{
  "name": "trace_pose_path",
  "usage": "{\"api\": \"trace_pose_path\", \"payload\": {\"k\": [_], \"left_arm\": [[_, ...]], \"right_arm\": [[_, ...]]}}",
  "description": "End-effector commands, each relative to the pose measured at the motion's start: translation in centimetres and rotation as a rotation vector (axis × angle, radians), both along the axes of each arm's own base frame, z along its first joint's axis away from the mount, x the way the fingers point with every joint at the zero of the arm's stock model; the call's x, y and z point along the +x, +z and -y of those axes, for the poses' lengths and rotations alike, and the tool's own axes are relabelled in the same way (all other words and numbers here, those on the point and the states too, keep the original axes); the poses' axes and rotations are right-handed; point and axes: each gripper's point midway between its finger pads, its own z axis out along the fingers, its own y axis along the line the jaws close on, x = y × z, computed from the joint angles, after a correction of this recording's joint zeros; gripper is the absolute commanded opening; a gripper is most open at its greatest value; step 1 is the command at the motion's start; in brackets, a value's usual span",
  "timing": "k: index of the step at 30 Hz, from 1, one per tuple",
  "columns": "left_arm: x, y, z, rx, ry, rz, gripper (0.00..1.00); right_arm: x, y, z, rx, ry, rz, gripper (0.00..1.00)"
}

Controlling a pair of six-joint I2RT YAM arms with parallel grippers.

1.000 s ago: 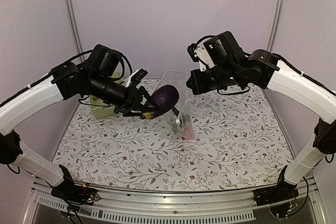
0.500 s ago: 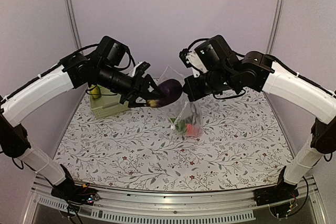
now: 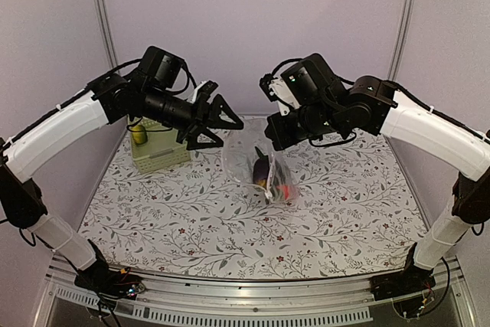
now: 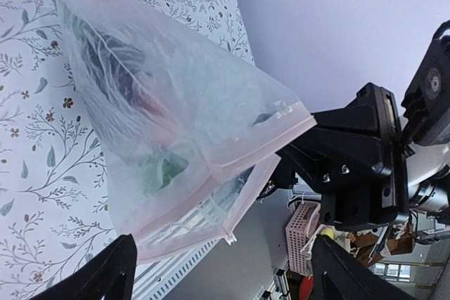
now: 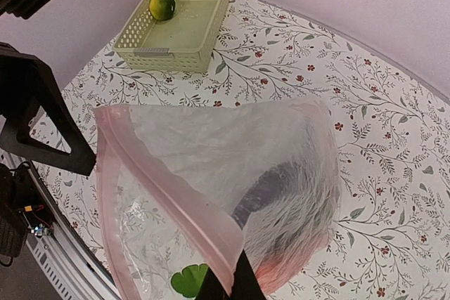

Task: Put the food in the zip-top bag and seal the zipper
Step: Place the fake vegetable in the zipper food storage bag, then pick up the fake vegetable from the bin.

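The zip-top bag [image 3: 264,165] hung mouth-up over the middle of the table [image 3: 176,223], and its lower end appeared to rest on the patterned surface. Inside it lay the dark purple eggplant [image 5: 271,189], a red-orange piece [image 3: 285,189] at the bottom, and a green piece [image 5: 188,280] near the lower corner.

The zipper [image 5: 167,186] stood unsealed. The two pink strips were parted and the mouth gaped toward the left arm.

The right tool [image 5: 228,284] was fully closed, pinching one corner of the mouth edge and carrying the bag. The left tool [image 3: 232,132] was spread wide and held nothing. It was stationed just beside the open mouth, clear of the plastic.

The pale green basket [image 5: 158,53] stood at the far left of the table, well apart from the bag. One round yellow-green piece [image 5: 161,6] lay in it; no other contents were visible.

Assessment: loading was judged mostly complete, with the eggplant already in the bag. The remaining work was judged to be the transfer of the round piece from the basket, followed by pressing the zipper shut along its full width.
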Motion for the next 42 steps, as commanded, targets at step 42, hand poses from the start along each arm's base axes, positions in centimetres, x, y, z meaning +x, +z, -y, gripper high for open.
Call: {"api": "trace_pose_path", "payload": {"k": [42], "left_arm": [[25.9, -10.2, -33.0, 0.907, 0.896, 0.296, 0.94]], "right_arm": [[-1.3, 4.1, 1.0, 0.128, -0.017, 0.0, 0.0]]}}
